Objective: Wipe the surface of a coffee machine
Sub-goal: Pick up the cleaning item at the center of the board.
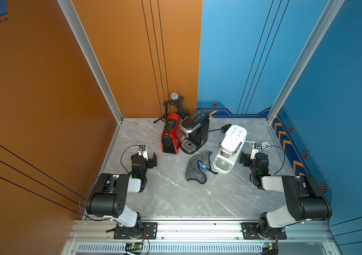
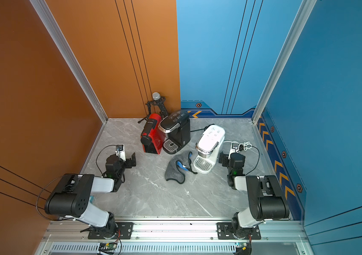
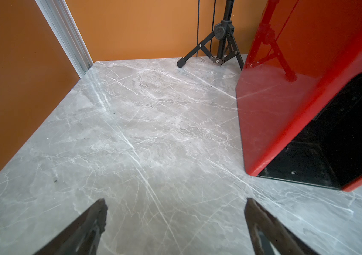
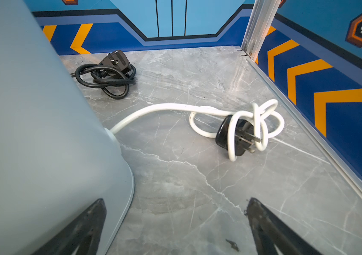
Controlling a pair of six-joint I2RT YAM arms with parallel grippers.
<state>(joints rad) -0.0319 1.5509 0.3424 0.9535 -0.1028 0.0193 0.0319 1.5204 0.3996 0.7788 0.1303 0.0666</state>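
Left gripper (image 3: 175,202) and right gripper (image 4: 175,202) gape wide, empty; nothing looks wiped yet. Next move should be pinching the cloth (image 1: 194,171), nine o'clock from right gripper.

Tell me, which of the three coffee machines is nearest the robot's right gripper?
The white coffee machine: it stands right beside the open right gripper, while the red coffee machine and the black coffee machine sit together farther off.
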